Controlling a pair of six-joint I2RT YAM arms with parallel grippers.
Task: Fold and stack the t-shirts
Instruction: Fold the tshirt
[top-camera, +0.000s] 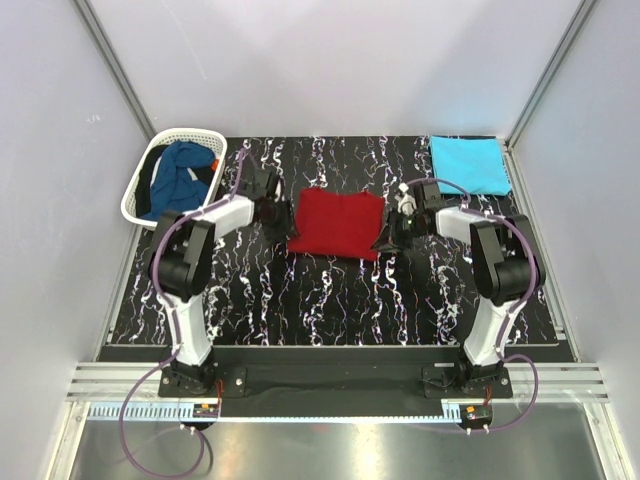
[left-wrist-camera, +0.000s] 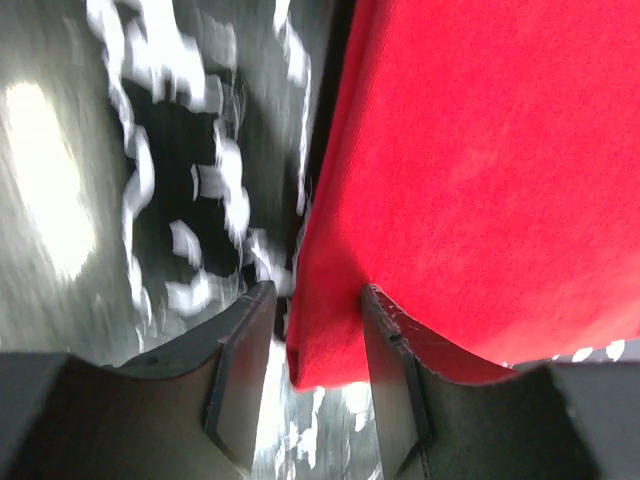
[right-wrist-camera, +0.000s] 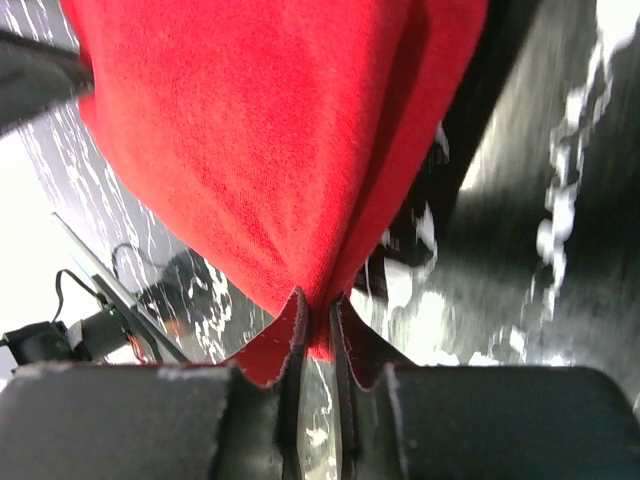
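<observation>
The deep red t-shirt (top-camera: 336, 222) lies folded in a rectangle at the middle of the table. My left gripper (top-camera: 272, 212) is at its left edge. In the left wrist view the jaws (left-wrist-camera: 315, 340) stand open with a corner of the red shirt (left-wrist-camera: 480, 180) loose between them. My right gripper (top-camera: 390, 232) is at the shirt's right edge, shut on a corner of the red cloth (right-wrist-camera: 270, 150), which shows pinched between the fingers (right-wrist-camera: 318, 320). The turquoise t-shirt (top-camera: 468, 164) lies folded at the back right. The dark blue t-shirt (top-camera: 180, 175) lies crumpled in the basket.
A white lattice basket (top-camera: 135, 195) stands at the back left edge of the black marbled table (top-camera: 330, 300). Grey walls and metal frame posts close in the back and sides.
</observation>
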